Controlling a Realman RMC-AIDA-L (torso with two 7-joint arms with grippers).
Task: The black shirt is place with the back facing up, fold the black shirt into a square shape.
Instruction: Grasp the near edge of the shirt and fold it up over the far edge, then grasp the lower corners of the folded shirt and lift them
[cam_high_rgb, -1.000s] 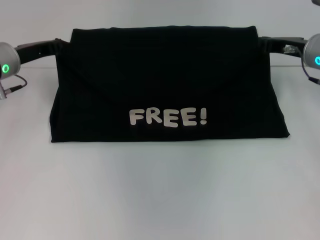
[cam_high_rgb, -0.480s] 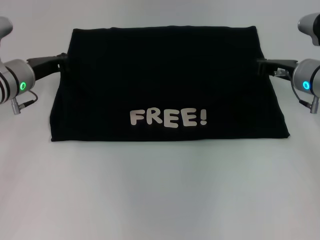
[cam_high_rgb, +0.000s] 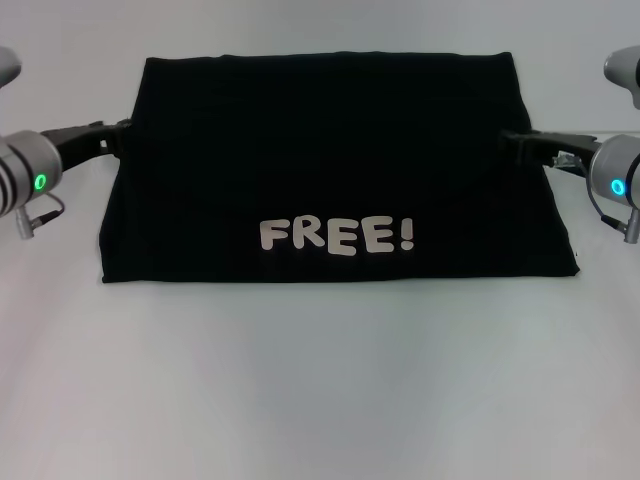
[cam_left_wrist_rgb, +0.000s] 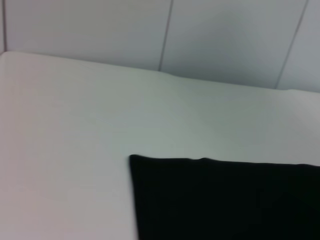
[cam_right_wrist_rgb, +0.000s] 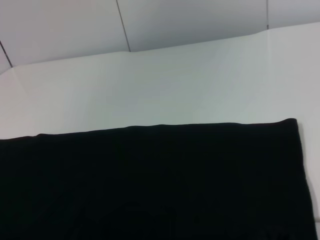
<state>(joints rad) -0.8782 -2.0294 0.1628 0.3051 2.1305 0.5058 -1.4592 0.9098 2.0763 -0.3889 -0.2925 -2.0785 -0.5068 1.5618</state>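
Observation:
The black shirt lies folded on the white table, wider at its near edge, with the cream letters "FREE!" facing up near that edge. My left gripper reaches in at the shirt's left side edge, about halfway along it. On the opposite side, my right gripper meets the right side edge at the same height. Both are black against the black cloth. The left wrist view holds a far corner of the shirt, and the right wrist view holds its far edge.
The white table spreads bare in front of the shirt and on both sides. A pale panelled wall rises behind the table's far edge.
Both arms have come nearer and lower along the shirt's sides. The far fold, held up a second ago, now lies flat.

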